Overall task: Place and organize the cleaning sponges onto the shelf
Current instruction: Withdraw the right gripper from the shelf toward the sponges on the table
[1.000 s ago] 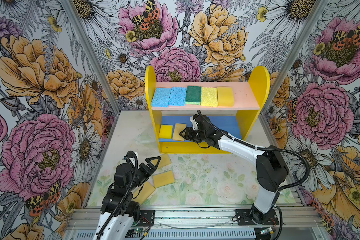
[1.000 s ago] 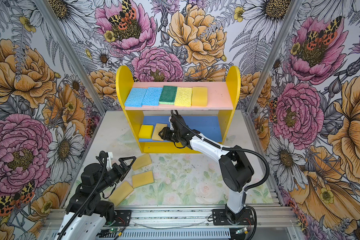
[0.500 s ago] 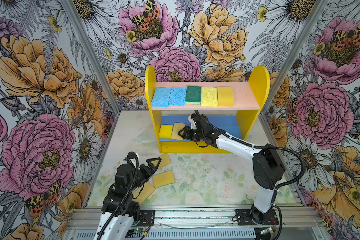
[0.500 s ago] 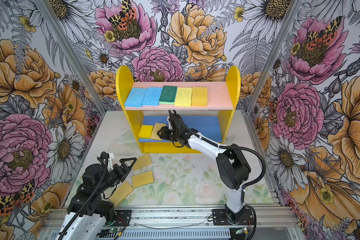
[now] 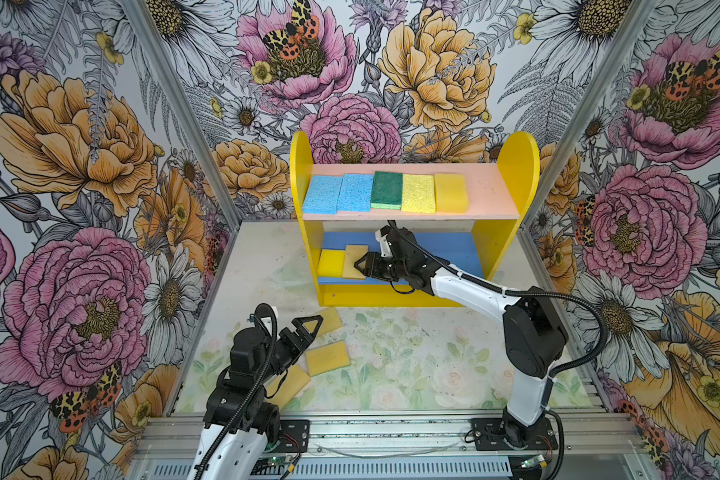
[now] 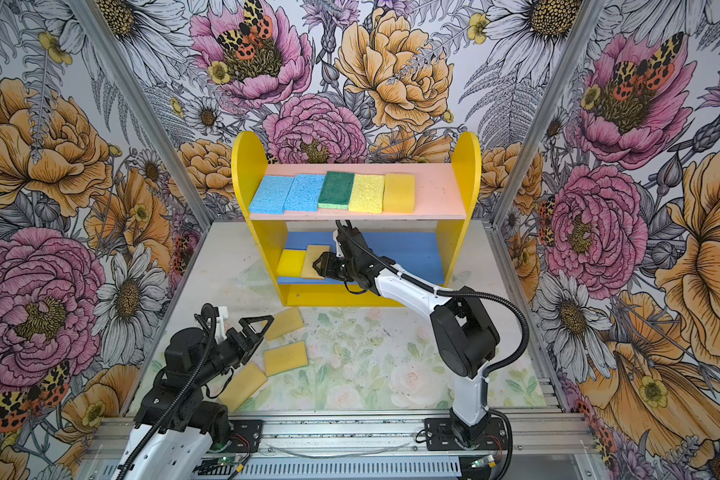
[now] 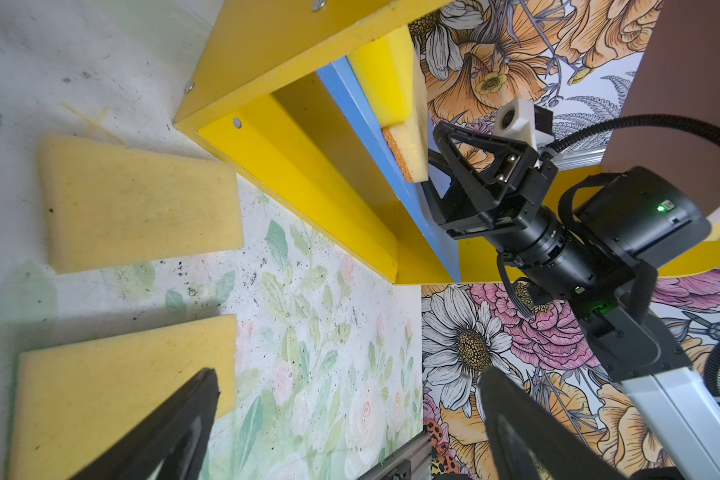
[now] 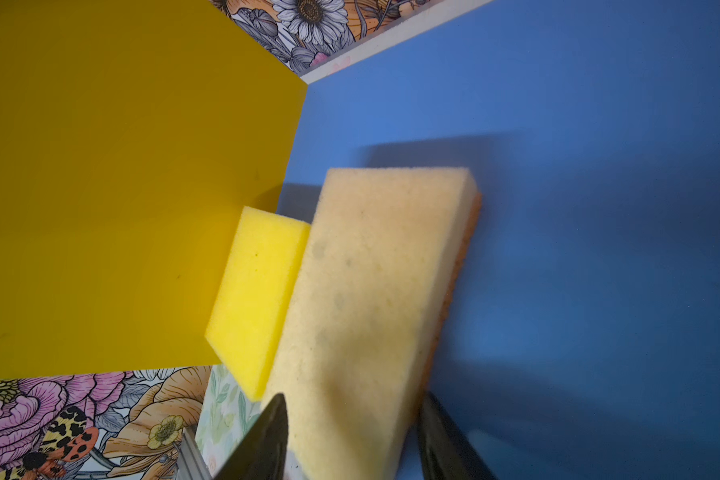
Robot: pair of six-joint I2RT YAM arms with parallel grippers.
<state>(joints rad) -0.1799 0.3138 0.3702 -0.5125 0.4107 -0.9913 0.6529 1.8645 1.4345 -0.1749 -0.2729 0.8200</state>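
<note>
Right gripper (image 8: 352, 403) jaws sit around the tan sponge (image 8: 371, 282); pinching or loose, I cannot tell. Lay it flat gently. Left gripper (image 7: 350, 374) jaws are spread wide.

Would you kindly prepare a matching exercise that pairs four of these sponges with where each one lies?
Things:
1 dark green sponge
2 small bright yellow sponge
3 orange-backed tan sponge
4 loose tan sponge nearest the shelf

Places:
A table
B blue lower board, beside yellow side panel
C pink upper board, mid-row
D blue lower board, straddled by the right gripper

Pairs: 1-C, 2-B, 3-D, 4-A
</note>
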